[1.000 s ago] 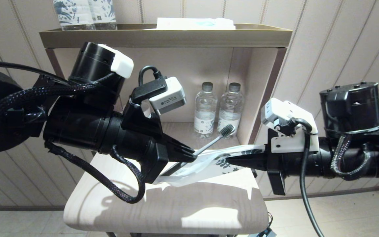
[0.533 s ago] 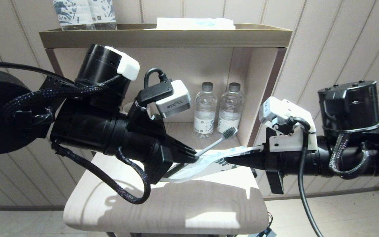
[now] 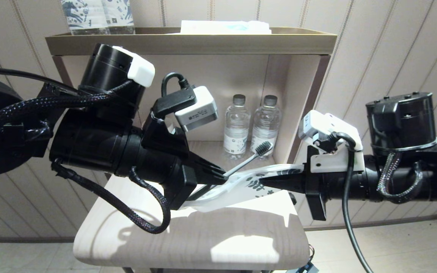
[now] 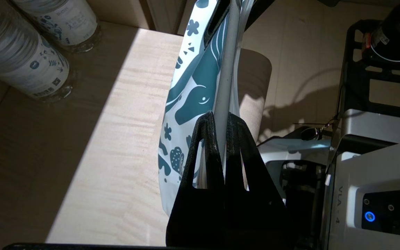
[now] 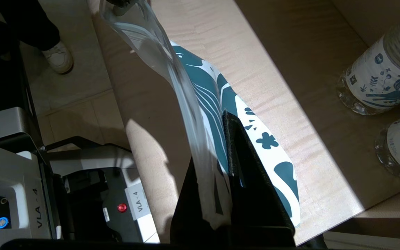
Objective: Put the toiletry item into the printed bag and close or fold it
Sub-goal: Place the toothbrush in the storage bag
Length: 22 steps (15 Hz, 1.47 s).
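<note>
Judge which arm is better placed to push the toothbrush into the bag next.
Left. The left gripper is shut on the toothbrush; the right gripper is shut on the printed bag, holding it up.

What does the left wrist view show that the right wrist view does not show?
Only the left wrist view shows the left claw shut on the grey toothbrush, whose handle runs along the printed bag. Only the right wrist view shows the right claw shut on the printed bag and the bag's clear end, plus a white shoe on the floor. Both views share the bag's dark blue print, two water bottles and the pale wooden table top below.
</note>
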Available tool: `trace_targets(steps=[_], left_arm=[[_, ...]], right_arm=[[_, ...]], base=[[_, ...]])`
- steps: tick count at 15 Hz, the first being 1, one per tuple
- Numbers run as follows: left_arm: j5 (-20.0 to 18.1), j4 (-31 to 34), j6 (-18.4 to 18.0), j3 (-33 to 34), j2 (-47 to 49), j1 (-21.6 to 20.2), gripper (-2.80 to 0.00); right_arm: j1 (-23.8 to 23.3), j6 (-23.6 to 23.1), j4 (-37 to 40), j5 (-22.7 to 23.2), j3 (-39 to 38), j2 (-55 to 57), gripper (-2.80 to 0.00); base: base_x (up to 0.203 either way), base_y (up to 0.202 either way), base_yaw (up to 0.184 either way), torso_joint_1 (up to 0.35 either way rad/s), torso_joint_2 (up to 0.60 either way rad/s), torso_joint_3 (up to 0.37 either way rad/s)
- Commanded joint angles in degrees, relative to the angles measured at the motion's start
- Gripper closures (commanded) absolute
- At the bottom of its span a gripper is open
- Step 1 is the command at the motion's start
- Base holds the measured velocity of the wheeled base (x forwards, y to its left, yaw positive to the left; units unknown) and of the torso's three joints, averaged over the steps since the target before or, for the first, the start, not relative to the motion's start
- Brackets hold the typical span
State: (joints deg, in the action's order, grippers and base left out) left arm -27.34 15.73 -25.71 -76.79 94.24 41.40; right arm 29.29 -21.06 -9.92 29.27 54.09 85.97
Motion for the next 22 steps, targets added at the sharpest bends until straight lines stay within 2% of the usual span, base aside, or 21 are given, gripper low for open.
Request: trace_targets(steps=[1, 12, 15, 18, 22], left_arm=[[-0.17, 0.09, -0.21, 0.43, -0.81, 0.0, 0.0], [-0.08, 0.01, -0.13, 0.32, 0.77, 0.09, 0.0], [1.76, 0.01, -0.22, 0.59, 0.95, 0.09, 0.0], [1.77, -1.04, -0.14, 0.41, 0.42, 0.17, 0.0], [1.86, -1.4, -0.22, 1.17, -0.46, 0.17, 0.0]], right_arm=[[0.0, 0.08, -0.01, 0.09, 0.52, 0.6, 0.0], [0.85, 0.15, -0.01, 0.09, 0.58, -0.1, 0.0], [0.85, 0.15, -0.01, 0.01, 0.82, 0.16, 0.0], [0.85, 0.16, -0.24, -3.52, 1.08, 0.34, 0.0], [1.64, 0.15, -0.27, -4.48, 1.98, 0.08, 0.0]], base=[[0.0, 0.0, 0.0, 0.0, 0.0, 0.0], [0.0, 0.0, 0.0, 0.0, 0.0, 0.0], [0.0, 0.0, 0.0, 0.0, 0.0, 0.0], [0.0, 0.0, 0.0, 0.0, 0.0, 0.0], [0.0, 0.0, 0.0, 0.0, 0.0, 0.0]])
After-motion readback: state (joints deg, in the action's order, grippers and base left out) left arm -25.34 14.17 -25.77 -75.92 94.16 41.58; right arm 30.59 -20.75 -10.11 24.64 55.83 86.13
